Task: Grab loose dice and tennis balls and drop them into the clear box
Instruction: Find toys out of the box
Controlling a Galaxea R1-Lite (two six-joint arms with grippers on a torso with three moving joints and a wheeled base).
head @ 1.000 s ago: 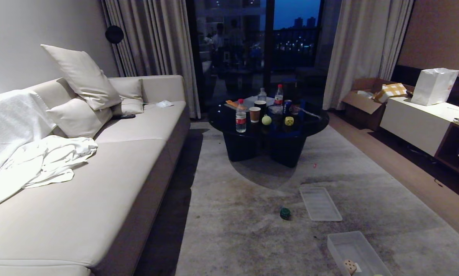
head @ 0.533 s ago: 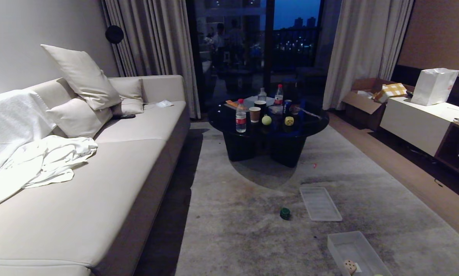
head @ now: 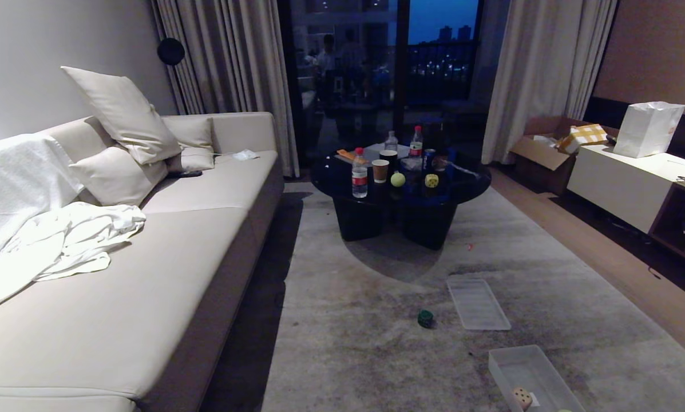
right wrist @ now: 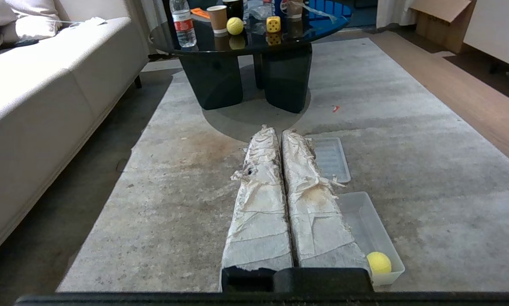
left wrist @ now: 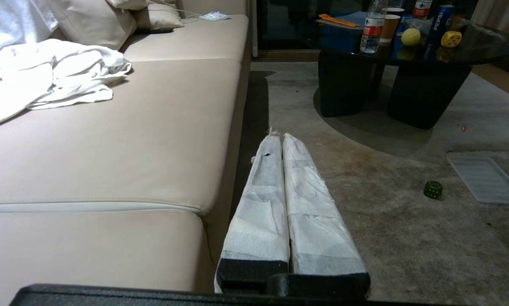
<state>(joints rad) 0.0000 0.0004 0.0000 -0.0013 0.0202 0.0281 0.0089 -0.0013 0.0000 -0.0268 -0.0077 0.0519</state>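
Translucent plastic: the clear box (head: 534,377) sits on the rug (head: 376,343) at near right, holding a beige die (head: 522,397) and, seen from the right wrist, one tennis ball (right wrist: 378,262). Its ribbed lid (head: 478,304) lies flat just beyond.

Nothing has shifted over the last second; scene and camera match the earlier views, apart from faint reflections in the far window. Both arms parked low, outside the head view. Left gripper (left wrist: 278,135) pressed together, empty, beside the sofa (head: 147,274). Right gripper (right wrist: 278,132) pressed together, empty, over the box.

Loose items remaining: dark green die (head: 426,318) on the rug, just left of the lid; second tennis ball (head: 398,179) and yellow die (head: 431,180) on the black table (head: 462,183), far centre, among bottles and cups. No red die visible.

Judgement: a pause between picks. Green die is nearest, likely next.
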